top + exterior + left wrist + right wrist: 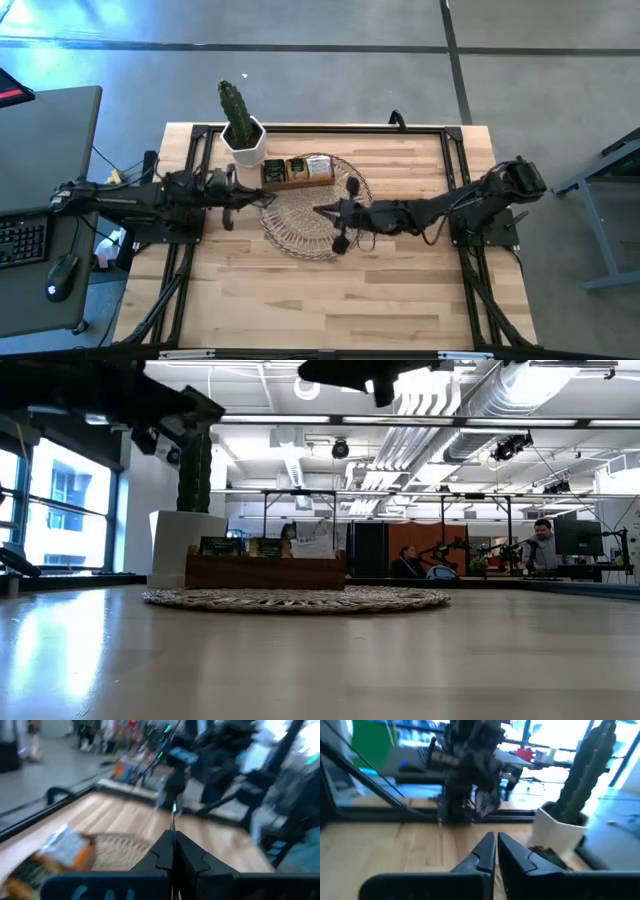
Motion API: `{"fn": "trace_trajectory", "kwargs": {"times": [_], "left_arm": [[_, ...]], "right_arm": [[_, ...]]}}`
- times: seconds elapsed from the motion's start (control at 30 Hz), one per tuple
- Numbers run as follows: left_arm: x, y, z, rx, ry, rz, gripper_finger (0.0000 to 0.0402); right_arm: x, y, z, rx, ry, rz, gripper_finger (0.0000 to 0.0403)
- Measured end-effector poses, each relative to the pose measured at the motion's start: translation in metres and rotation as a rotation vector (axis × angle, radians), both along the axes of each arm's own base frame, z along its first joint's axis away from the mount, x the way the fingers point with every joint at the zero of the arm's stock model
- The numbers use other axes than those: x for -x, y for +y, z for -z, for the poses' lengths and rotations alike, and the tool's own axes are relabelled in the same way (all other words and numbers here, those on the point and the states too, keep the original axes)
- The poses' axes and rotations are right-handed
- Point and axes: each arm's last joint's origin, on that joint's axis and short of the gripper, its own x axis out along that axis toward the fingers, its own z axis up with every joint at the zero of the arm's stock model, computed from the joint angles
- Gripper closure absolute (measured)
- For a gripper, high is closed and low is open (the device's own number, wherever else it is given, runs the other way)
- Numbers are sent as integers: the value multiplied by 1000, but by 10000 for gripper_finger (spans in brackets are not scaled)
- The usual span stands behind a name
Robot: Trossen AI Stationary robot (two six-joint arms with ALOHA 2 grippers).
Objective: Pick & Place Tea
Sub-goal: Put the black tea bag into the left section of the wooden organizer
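Observation:
Tea sachets [316,166] stand upright in the brown wooden box [297,175], which sits on the far part of the round wicker mat [305,225]. An orange-and-white sachet [66,848] shows in the left wrist view. My left gripper [266,198] is shut on a thin sachet, held edge-on; it hovers level at the mat's left rim, pointing toward the table's right. My right gripper [321,210] is also shut, but empty, and hovers level above the mat's middle, pointing left. In the low view both grippers are high above the mat [296,598].
A cactus in a white pot [243,128] stands just left of the box, at the table's far edge. Bare wooden tabletop [330,300] lies in front of the mat. People sit at desks [540,545] in the room beyond the table.

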Motion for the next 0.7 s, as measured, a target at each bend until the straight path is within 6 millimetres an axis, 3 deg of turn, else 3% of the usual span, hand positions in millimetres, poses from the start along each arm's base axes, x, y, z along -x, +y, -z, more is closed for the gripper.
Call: {"fn": "trace_trajectory", "kwargs": {"times": [0.23, 0.33, 0.47, 0.7], "left_arm": [[3, 1, 31, 19, -76, -31, 401], [1, 1, 31, -5, -72, -35, 401], [-2, 0, 27, -14, -121, -15, 401], [-3, 0, 26, -32, -135, -13, 401]], "right_arm": [[-27, -37, 18, -117, -115, -116, 317], [-45, -50, 25, -200, -147, -182, 275], [-68, -66, 39, -187, -107, -119, 231], [-97, -82, 35, -209, -142, -158, 209]]}}
